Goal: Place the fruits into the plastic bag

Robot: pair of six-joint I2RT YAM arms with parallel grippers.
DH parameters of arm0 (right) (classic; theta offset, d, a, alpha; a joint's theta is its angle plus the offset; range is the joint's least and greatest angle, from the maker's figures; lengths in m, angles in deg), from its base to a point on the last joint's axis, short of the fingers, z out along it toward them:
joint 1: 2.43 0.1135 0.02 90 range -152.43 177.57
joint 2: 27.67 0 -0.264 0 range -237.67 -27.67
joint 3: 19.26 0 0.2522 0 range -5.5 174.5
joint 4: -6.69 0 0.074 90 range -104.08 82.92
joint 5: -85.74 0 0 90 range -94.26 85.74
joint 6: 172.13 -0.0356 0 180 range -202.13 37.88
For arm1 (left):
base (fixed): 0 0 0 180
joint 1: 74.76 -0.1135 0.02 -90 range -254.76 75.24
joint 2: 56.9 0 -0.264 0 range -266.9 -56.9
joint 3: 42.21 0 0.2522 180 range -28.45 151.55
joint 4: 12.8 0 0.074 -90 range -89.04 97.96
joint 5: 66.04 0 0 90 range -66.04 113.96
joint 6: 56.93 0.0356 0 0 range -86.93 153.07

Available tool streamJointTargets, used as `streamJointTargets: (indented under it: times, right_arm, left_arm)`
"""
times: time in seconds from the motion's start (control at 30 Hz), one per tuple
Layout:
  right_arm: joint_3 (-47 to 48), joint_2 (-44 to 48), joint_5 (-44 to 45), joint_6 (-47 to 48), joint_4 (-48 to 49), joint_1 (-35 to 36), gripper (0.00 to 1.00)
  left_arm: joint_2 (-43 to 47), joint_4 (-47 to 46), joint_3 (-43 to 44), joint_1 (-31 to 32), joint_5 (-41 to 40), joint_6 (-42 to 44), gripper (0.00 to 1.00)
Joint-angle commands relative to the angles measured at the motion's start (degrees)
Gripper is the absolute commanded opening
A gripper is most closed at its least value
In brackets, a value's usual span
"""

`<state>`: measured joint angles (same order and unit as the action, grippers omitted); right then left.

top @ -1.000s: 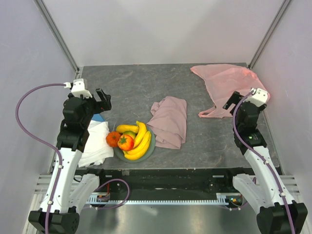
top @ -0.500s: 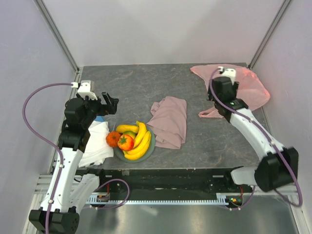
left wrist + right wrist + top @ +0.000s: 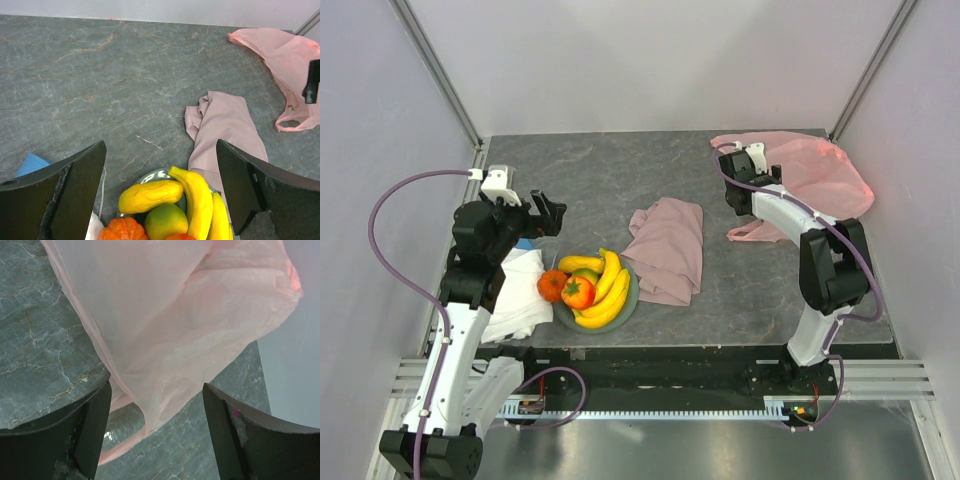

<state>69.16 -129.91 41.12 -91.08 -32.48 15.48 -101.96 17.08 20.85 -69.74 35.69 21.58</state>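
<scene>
The fruits lie on a grey-green plate [image 3: 631,299]: a banana bunch [image 3: 610,285], a yellow oblong fruit [image 3: 580,263], a small green-yellow fruit [image 3: 165,220], a small orange pumpkin [image 3: 552,285] and a red round fruit [image 3: 577,291]. My left gripper [image 3: 545,213] hovers open just behind and above the plate, nothing between its fingers [image 3: 82,175]. The pale-pink plastic bag [image 3: 795,180] lies flat at the far right, a handle loop [image 3: 748,233] pointing toward me. My right gripper [image 3: 738,197] hangs open at the bag's left edge. In the right wrist view the bag [image 3: 165,325] fills the space ahead of the gripper [image 3: 156,405].
A dusty-pink cloth [image 3: 668,248] lies crumpled mid-table, right of the plate. A white cloth [image 3: 515,290] and a small blue item [image 3: 523,243] sit at the left, under my left arm. White walls close the table on three sides.
My right arm has swung from the bag's right side across to its left edge, and its jaws have narrowed slightly. My left gripper has shifted a little to the right.
</scene>
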Motion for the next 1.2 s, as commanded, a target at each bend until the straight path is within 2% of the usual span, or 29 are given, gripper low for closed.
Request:
streamJointTargets:
  times: [0.0,0.13,0.43,0.6,0.63,0.7,0.73,0.8,0.83,0.93,1.17]
  right_arm:
    - [3.7,-4.1,1.7,1.4,0.0,-1.6,0.81]
    - [2.6,-4.8,-4.0,1.1,2.0,-3.5,0.81]
    - [1.3,-8.0,-8.3,0.8,3.6,-6.5,0.81]
    - [1.1,-8.1,-12.4,-0.3,3.7,-7.9,0.75]
    - [0.9,-8.0,-12.8,-0.3,3.7,-8.0,0.69]
    - [0.8,-7.9,-14.3,-0.1,3.6,-7.9,0.62]
    - [0.4,-7.6,-14.9,-0.2,3.6,-8.0,0.54]
    - [0.1,-7.2,-16.7,-0.1,3.6,-8.0,0.44]
    - [-0.4,-7.0,-17.5,0.1,3.5,-7.9,0.33]
    - [-2.2,-5.0,-23.0,0.4,3.6,-7.7,0.17]
    - [-9.8,5.9,-37.5,-0.7,3.4,-4.2,0.02]
  left_arm:
    - [0.7,-2.4,-0.3,0.3,1.1,0.8,0.98]
    - [0.7,-2.4,-0.4,0.3,1.1,0.8,0.98]
    - [0.7,-2.8,-0.6,0.3,1.8,0.2,0.98]
    - [0.7,-2.8,-0.8,0.3,1.8,0.1,0.98]
    - [0.7,-2.8,-0.8,0.4,1.9,0.1,0.98]
    - [0.8,-2.8,-0.7,0.5,1.9,0.2,0.98]
    - [0.8,-2.8,-0.8,0.6,1.8,0.1,0.98]
    - [0.8,-2.8,-0.9,0.7,1.8,0.1,0.98]
    - [0.8,-2.8,-0.8,0.8,1.8,0.2,0.98]
    - [0.9,-2.9,-0.9,0.8,1.7,0.2,0.98]
    - [0.6,-3.1,-1.0,1.0,3.4,1.4,0.98]
